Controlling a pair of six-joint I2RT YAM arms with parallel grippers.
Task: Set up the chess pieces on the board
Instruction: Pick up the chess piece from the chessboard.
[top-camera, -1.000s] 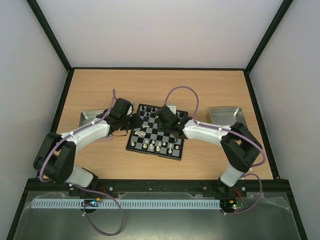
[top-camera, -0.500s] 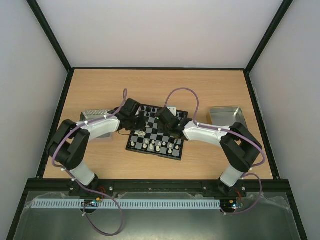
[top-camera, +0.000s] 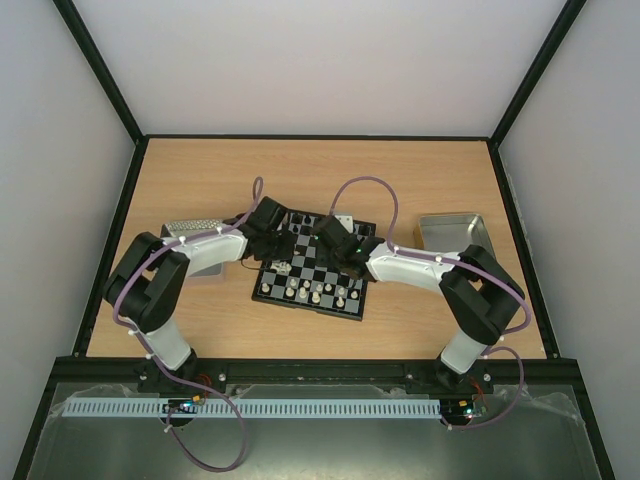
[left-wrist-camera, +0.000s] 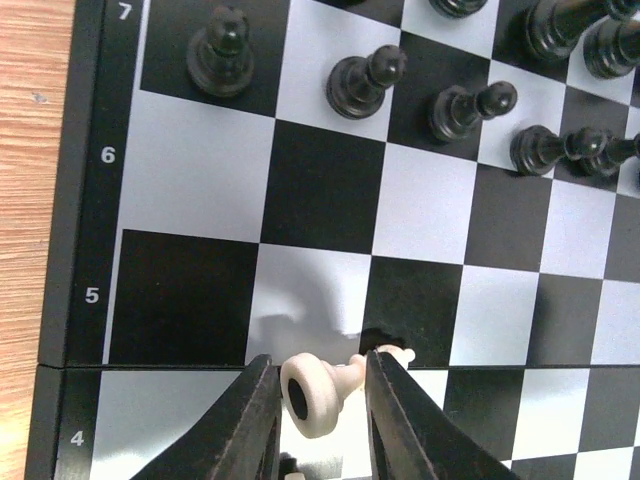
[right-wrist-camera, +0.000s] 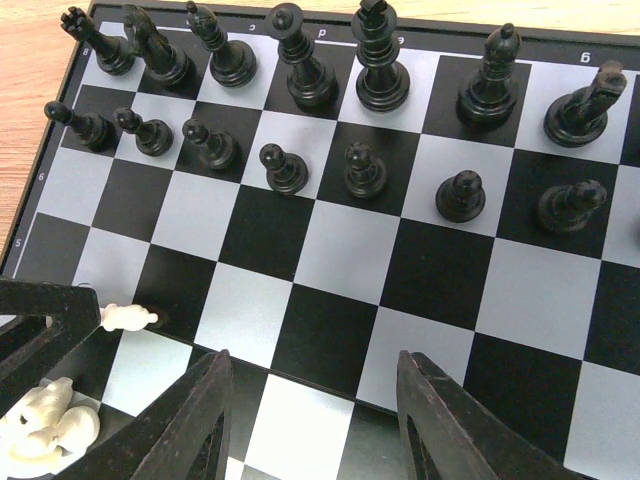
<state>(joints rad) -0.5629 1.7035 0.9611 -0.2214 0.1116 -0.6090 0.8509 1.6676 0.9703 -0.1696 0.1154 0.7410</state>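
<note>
A: The left gripper (left-wrist-camera: 320, 370) — what are its fingers doing?
B: They are drawn in on a white piece (left-wrist-camera: 310, 396). It lies on its side between them, round base toward the wrist camera, head poking out past the right-hand finger.
A: Where over the board (left-wrist-camera: 195, 170)?
B: Near its left edge, above the line where the rows marked 5 and 4 meet. The squares just ahead are bare.
A: And the right gripper (right-wrist-camera: 312, 368)?
B: Fingers wide apart, nothing between them — it hangs over the middle rows, facing the black side.
A: The black pieces (right-wrist-camera: 300, 70)?
B: Upright in two rows along the far edge, tall ones behind, pawns in front.
A: The other white ones?
B: A small heap of white pieces (right-wrist-camera: 45, 425) lies toppled on the board just beside the left gripper. From above, a row of white men (top-camera: 315, 292) stands along the near edge.
A: Anything off the board?
B: A metal tray (top-camera: 452, 228) on the table (top-camera: 300, 170), well to the right. A second tray (top-camera: 185, 230) sits partly behind the left arm.
</note>
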